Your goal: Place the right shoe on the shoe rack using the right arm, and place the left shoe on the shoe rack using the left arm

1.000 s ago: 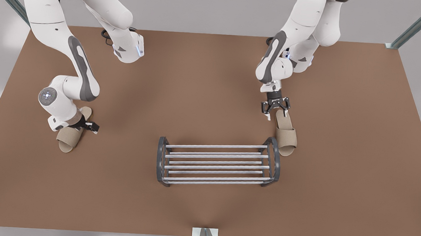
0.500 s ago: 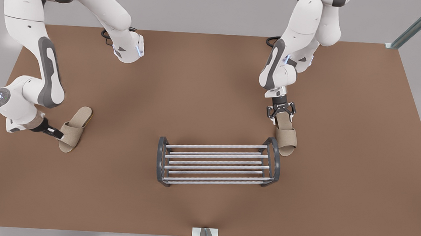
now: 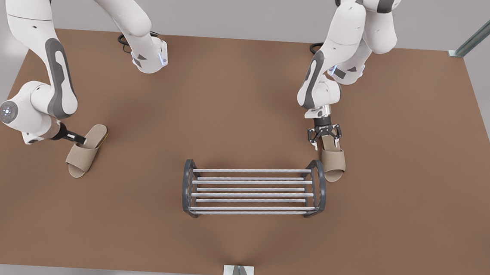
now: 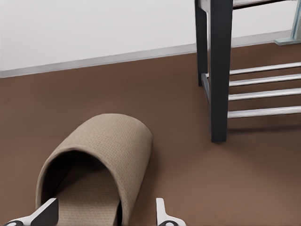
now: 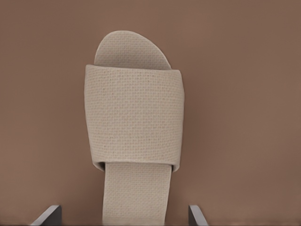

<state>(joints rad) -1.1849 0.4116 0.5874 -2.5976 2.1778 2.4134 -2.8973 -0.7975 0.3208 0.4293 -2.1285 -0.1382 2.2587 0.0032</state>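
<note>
With the open left gripper (image 3: 323,135) astride the left slipper's (image 3: 333,161) heel and the open right gripper (image 3: 80,139) astride the right slipper (image 3: 82,154), lower each squarely before pinching, avoiding the shoe rack (image 3: 252,189) just beyond the left jaws.

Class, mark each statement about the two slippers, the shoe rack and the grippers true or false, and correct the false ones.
1. Both slippers lie on the table, and neither is on the shoe rack. True.
2. The left gripper is shut on the left shoe. False: it is open at that slipper's heel end, with its fingertips spread apart.
3. The left shoe lies right beside one dark end frame of the shoe rack. True.
4. The right shoe is nearer the rack than the left shoe. False: it lies well away, toward the front view's left.
5. The right gripper is open at the right shoe's heel end. True.
</note>
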